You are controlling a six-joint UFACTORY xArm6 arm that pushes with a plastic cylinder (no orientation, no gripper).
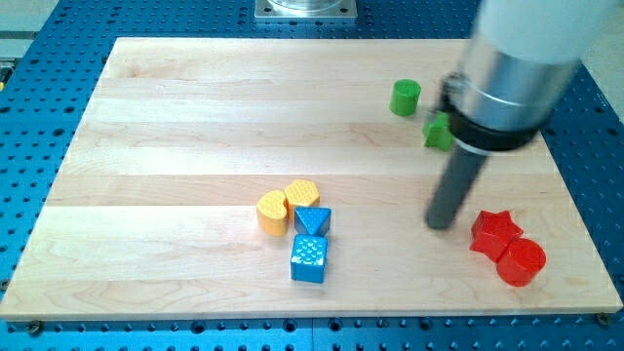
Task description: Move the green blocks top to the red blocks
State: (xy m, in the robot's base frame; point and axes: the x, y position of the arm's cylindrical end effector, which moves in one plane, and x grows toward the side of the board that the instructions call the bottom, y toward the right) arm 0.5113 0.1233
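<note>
Rod tip down on the bench between the red pair and the green pair.

Nearest, at the view's bottom, a blue cube (309,259) sat just below a blue triangular block (314,218), with two yellow blocks (273,213) (303,194) touching above-left. At the view's right, a red cylinder (521,261) touched a red star (494,232). My tip (442,224) was moving just left of the star, apart from it. Farther back, a green block (438,134), partly hidden by the arm, and a green cylinder (406,97) lay well above the reds. The rod carried no fingers, so there was nothing to spread or pinch.
</note>
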